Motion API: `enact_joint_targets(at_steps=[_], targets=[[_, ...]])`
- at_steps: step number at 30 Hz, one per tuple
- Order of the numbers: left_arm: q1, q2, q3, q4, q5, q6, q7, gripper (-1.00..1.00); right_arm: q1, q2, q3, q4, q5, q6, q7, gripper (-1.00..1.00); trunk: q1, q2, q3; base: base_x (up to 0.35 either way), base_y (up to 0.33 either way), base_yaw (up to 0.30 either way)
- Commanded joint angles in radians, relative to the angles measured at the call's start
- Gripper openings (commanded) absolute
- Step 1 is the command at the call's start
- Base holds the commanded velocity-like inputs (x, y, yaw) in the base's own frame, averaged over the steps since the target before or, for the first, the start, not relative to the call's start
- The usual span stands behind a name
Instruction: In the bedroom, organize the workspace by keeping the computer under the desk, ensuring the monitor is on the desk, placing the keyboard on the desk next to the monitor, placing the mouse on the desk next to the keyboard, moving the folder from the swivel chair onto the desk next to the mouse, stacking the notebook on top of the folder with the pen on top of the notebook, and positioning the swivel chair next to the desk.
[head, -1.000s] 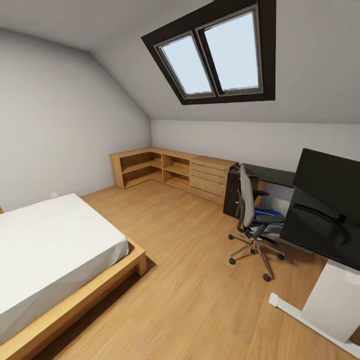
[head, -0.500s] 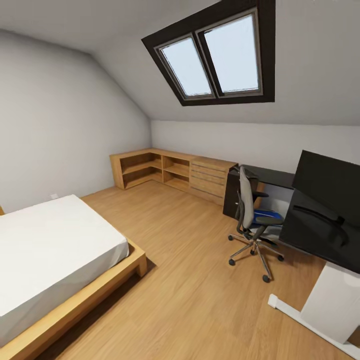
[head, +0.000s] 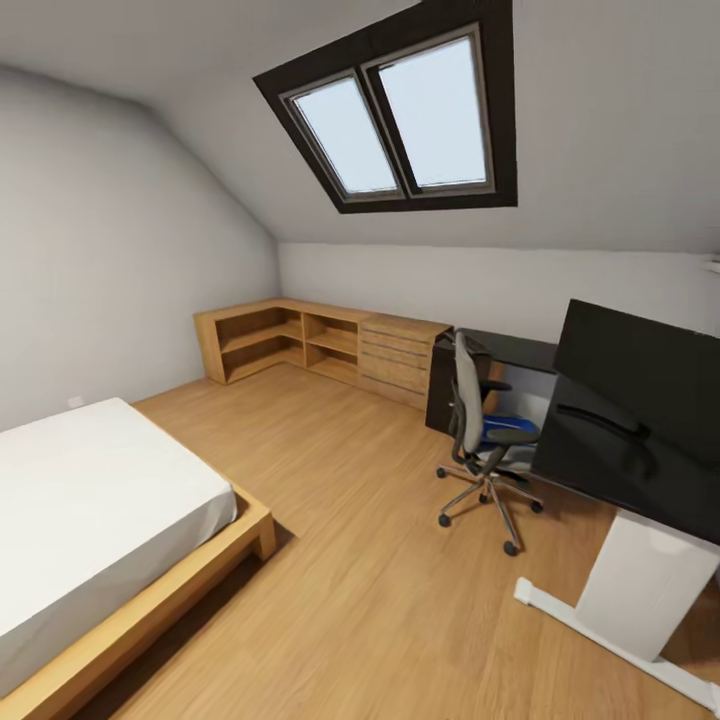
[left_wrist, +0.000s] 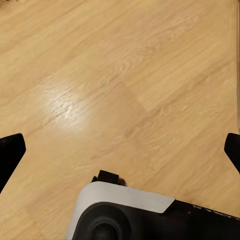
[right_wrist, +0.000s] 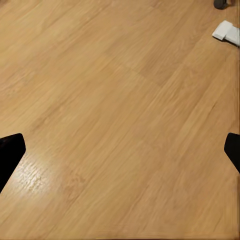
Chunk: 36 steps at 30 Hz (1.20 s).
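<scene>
From the head camera I saw the swivel chair (head: 480, 440) beside the black desk (head: 600, 465), the blue folder (head: 500, 429) half hidden on its seat. The monitor (head: 640, 365) ran off-frame. Both pincers (left_wrist: 120, 150) (right_wrist: 120, 150) hung released over bare floor (right_wrist: 110, 100), tips cropped.

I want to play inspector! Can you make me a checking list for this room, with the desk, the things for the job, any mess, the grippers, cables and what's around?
Surface: glossy black desk, white leg.
Job's things: monitor on the desk; swivel chair beside it, blue folder on its seat.
Clutter: nothing seen.
Grippers: left gripper and right gripper open, empty, over wood floor.
Cables: nothing seen.
Surroundings: bed, skylight, wooden shelves, second dark desk.
</scene>
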<state>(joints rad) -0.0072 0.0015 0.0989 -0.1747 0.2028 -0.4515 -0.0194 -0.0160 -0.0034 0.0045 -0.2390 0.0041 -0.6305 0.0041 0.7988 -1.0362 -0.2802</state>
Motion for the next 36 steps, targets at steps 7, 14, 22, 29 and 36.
enact_joint_targets(at_steps=[7, 14, 22, 29, 36], targets=[[0.000, 0.000, -0.007, 0.008, 0.001, -0.006, -0.002, 1.00, -0.001, -0.001, 0.001, 0.002, 0.002, -0.003, 0.000, 1.00, 0.000, -0.001, 0.000, 0.000, 0.000, -0.256], [0.000, 0.000, -0.010, 0.009, 0.001, -0.007, -0.002, 1.00, -0.001, 0.000, 0.003, 0.003, 0.002, -0.003, 0.002, 1.00, 0.000, -0.001, 0.003, 0.027, 0.000, -0.257], [0.000, 0.000, -0.011, 0.009, 0.001, -0.007, -0.002, 1.00, -0.001, 0.000, 0.003, 0.003, 0.002, -0.003, 0.002, 1.00, 0.000, -0.001, 0.007, 0.268, 0.000, -0.257], [0.000, 0.000, -0.011, 0.009, 0.001, -0.007, -0.002, 1.00, -0.001, 0.000, 0.003, 0.003, 0.003, -0.003, 0.002, 1.00, 0.000, -0.001, 0.011, 0.324, 0.066, -0.257], [0.000, 0.000, -0.011, 0.009, 0.001, -0.007, -0.002, 1.00, -0.001, -0.001, 0.003, 0.003, 0.003, -0.003, 0.002, 1.00, 0.000, -0.001, 0.014, 0.323, 0.160, -0.257]])
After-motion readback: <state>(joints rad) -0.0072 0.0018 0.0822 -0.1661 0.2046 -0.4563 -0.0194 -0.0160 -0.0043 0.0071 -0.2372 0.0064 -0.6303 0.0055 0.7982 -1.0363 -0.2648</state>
